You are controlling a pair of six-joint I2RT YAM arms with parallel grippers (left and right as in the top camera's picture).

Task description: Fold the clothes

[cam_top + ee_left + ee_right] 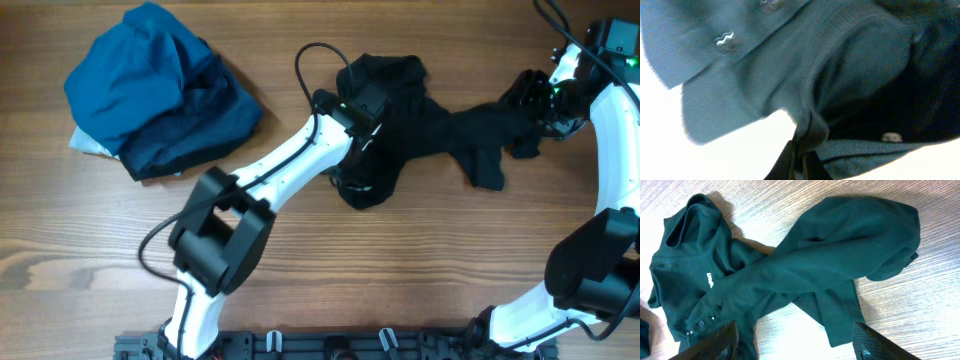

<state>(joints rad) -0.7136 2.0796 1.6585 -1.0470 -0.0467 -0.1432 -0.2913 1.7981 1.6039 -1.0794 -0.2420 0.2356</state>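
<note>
The black shirt (440,135) lay crumpled on the wooden counter (400,270), in the far middle and stretched toward the right side. It was not flat. One thick bunch sat under my left arm, and a longer, thinner part ran from it to the right, where it ended near my right pincer (530,100).

My left pincer (801,152) was pressed together on a fold of the shirt, and I saw the cloth gathered between the two dark tips. In the left wrist view the fabric was very close and showed a fine ribbed knit. Two pale buttons (726,42) sat on a flap near the top, and a third one was lower on the right. The colour looked more dark teal there, but I think it was only the light.

My right pincer was spread wide and held nothing; it hung above the shirt. From that wrist I saw small white lettering (708,280) on the chest part, a row of dark buttons (702,323) below it, and one broad piece of cloth lying diagonally over the rest.

A bundle of bright-blue and navy garments (150,85) lay on the far left of the counter, well apart from the shirt.
</note>
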